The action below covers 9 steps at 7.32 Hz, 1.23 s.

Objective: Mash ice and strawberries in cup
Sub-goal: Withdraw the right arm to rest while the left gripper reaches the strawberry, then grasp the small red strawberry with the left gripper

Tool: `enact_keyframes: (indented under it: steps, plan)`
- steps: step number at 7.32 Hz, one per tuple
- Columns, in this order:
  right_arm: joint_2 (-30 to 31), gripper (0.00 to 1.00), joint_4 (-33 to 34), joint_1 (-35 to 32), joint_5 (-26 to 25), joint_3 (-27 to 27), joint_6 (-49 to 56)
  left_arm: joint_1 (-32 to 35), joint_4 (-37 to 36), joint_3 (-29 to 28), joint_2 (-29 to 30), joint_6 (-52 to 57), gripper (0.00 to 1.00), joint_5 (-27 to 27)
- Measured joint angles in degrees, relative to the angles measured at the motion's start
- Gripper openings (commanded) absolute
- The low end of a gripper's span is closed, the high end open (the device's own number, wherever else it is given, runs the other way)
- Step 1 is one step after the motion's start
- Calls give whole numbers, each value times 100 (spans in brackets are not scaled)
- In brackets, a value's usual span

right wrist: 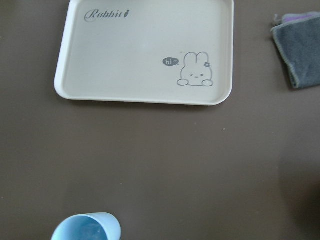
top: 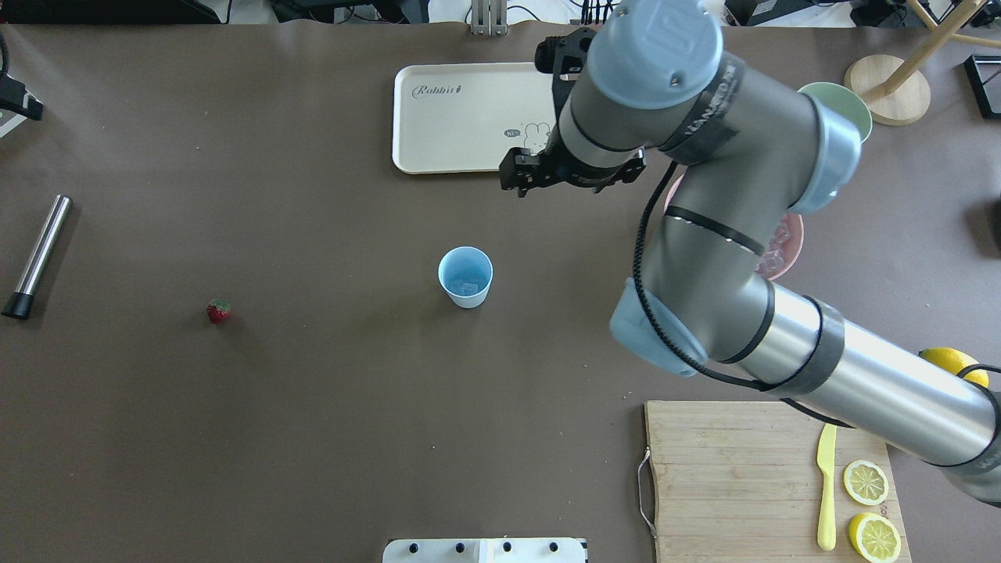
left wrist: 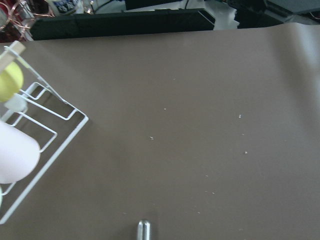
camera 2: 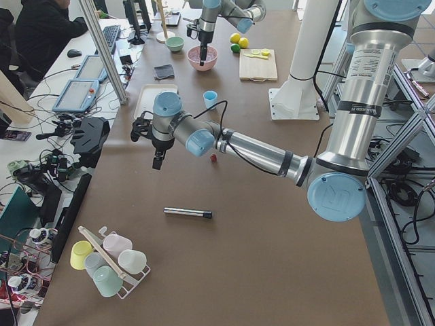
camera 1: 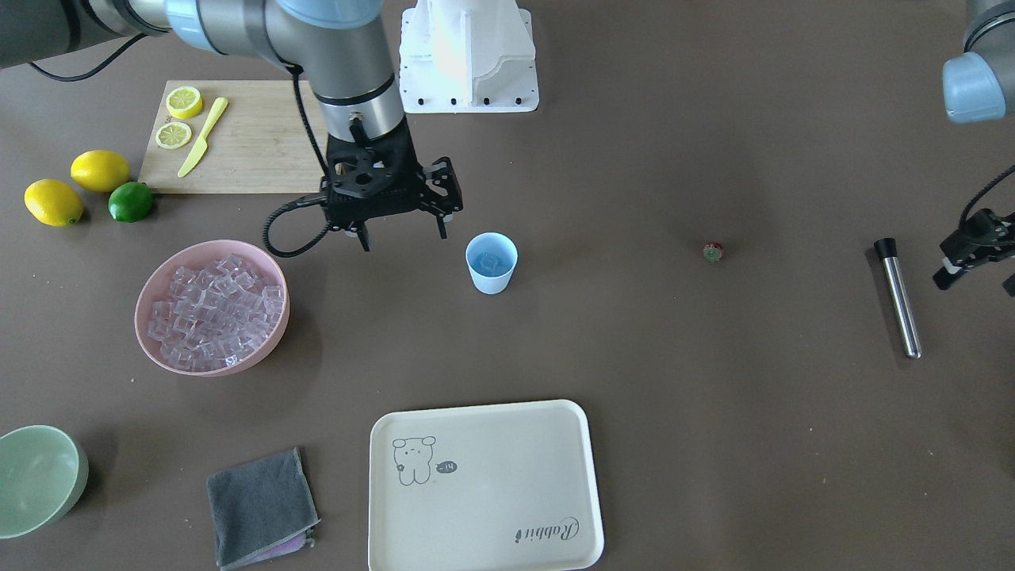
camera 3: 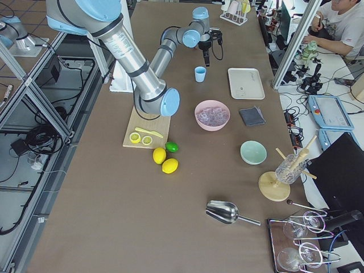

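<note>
Small light-blue tapered plastic cup [camera 1: 492, 274] stands upright near the middle of the brown tabletop [camera 1: 674, 412]. At least one clear, glassy ice cube [camera 1: 491, 261] lies in its bottom; the count inside is hard to make out. More cubes of the same kind are heaped in a wide pink bowl [camera 1: 198, 247] on the robot's right, well apart from the cup.

Right gripper [camera 1: 404, 235]: fingers spread wide, nothing between them. It hangs above the table just beside the cup, on the pink bowl's side, not touching it. The right wrist view catches the cup's rim at its lower edge, with a cream rectangular tray bearing a rabbit drawing [right wrist: 125, 65] beyond it.

Tiny red strawberry with a green top [camera 1: 713, 252] lies on the bare table on the robot's left of the cup, well apart from it. It sits between the cup and a steel cylindrical muddler with a black end cap [camera 1: 900, 305].

Left gripper [camera 1: 978, 281]: at the frame's edge past the muddler, partly cut off. Its two fingers show apart, holding nothing.

Also noted:
- A wooden cutting board [camera 1: 254, 151] carries two lemon halves [camera 1: 183, 101] and a yellow plastic knife [camera 1: 202, 136].
- Two whole yellow lemons [camera 1: 100, 170] and a round green lime [camera 1: 131, 201] lie beside the board.
- A folded grey cloth [camera 1: 262, 507] and a pale green bowl [camera 1: 40, 480] lie near the tray.
</note>
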<state>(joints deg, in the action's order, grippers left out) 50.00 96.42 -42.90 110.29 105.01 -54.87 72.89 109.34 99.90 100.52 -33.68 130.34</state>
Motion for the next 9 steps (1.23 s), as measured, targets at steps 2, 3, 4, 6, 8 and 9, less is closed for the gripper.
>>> enact_keyframes:
  steps: [2, 3, 4, 6, 8, 9]
  plan:
    - [852, 97, 33, -1291, 973, 208, 1700, -749, 9, 430, -29, -620, 97, -268]
    - [1221, 97, 29, -1893, 1386, 167, 2640, -1252, 73, 609, -122, -981, 97, -652]
    - [1599, 97, -2, -2368, 1716, 133, 3490, -1755, 319, 698, -313, -1318, 97, -1082]
    - [2206, 97, -361, -2968, 2101, 100, 4575, -2668, 994, 509, -524, -1959, 97, -1826]
    - [2654, 98, -552, -3609, 2533, -70, 5593, -3237, 1304, 271, -542, -2176, 97, -2283]
    - [2847, 98, -584, -3828, 2682, -197, 6055, -3389, 1365, 182, -545, -2199, 96, -2398]
